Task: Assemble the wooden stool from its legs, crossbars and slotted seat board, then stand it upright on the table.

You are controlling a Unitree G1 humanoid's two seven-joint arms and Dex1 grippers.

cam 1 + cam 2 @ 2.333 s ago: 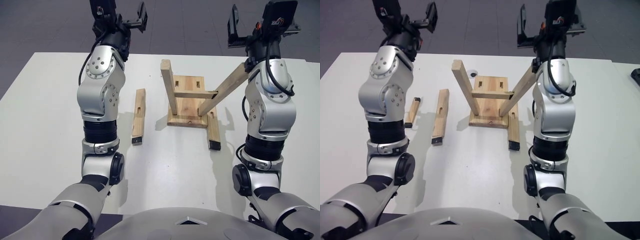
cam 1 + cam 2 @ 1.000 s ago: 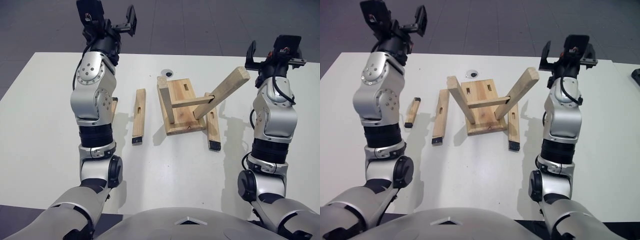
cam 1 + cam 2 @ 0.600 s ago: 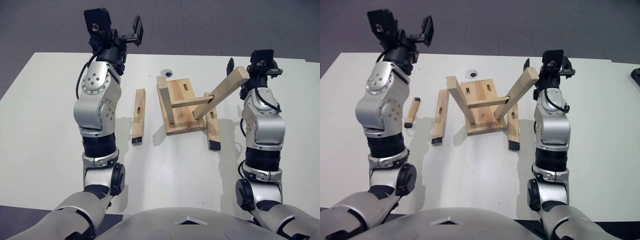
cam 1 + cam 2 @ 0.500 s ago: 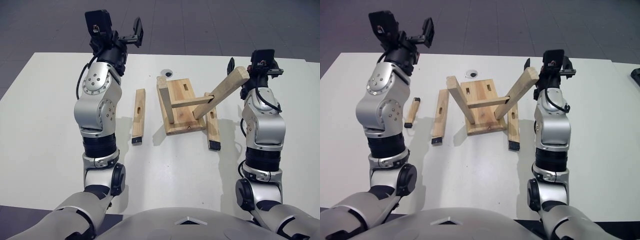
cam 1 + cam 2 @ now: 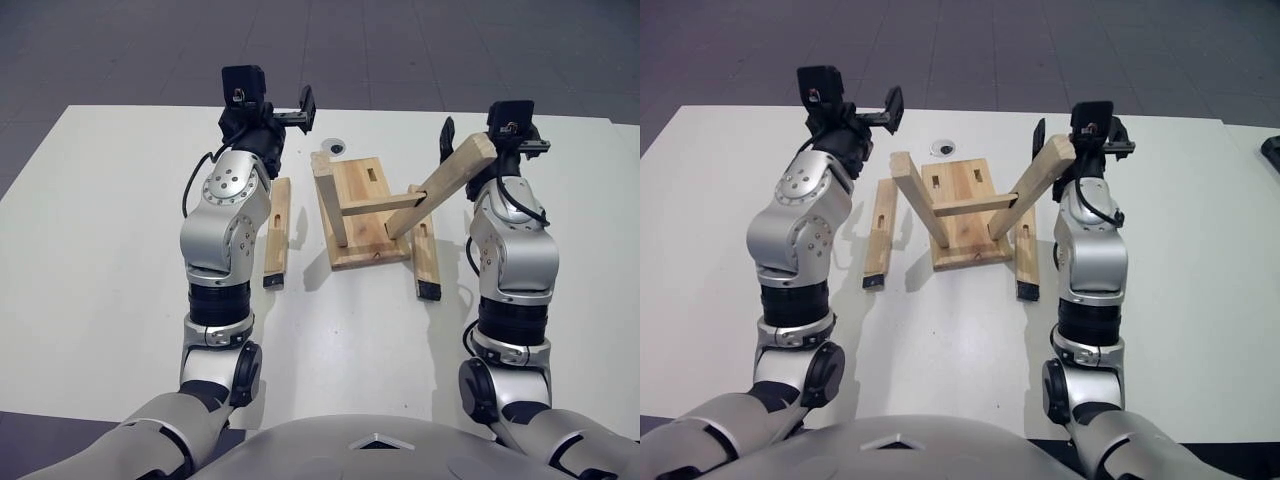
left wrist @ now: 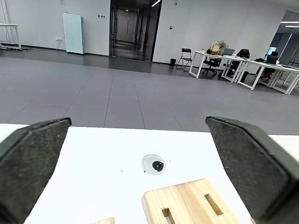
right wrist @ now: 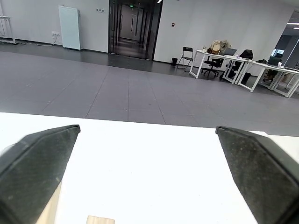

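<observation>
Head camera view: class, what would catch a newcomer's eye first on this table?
The half-built stool in the middle of the white table: its seat board lies flat, with an upright leg and a tilted leg joined by a crossbar. The right hand hovers open by the tilted leg's top, and the left hand is open too. Two loose legs lie flat, one on either side of the board.

The left arm (image 5: 222, 240) and right arm (image 5: 515, 260) were silver, with black joints, black cables (image 5: 190, 185) and round screwed caps (image 5: 228, 187).
</observation>
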